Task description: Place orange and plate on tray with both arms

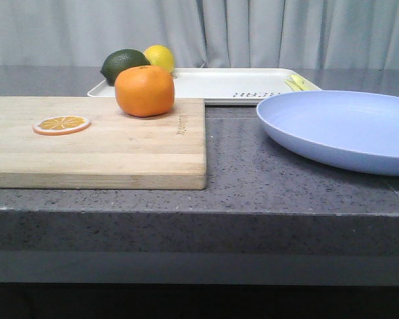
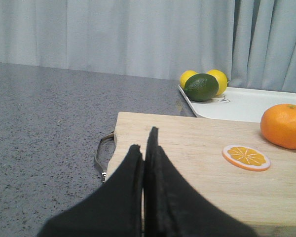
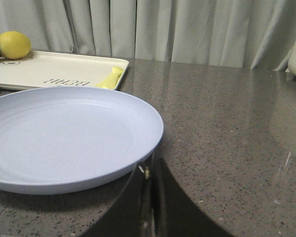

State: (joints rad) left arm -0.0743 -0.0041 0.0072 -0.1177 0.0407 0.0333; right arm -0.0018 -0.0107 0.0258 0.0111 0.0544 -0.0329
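The left gripper (image 2: 145, 163), clenched empty, sat back from the orange (image 2: 284, 126), which lay ahead to its right. The right gripper (image 3: 149, 197), also clenched, waited just beside the plate (image 3: 64, 138) rim.

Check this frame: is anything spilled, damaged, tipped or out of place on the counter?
Nothing stands out. The orange sits upright on the cutting board near the orange slice, the plate lies flat on the counter, and the tray holds a lime and lemons. No spills or damage show.

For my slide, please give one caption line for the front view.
Orange on a wooden cutting board, lavender plate beside it, white tray behind.
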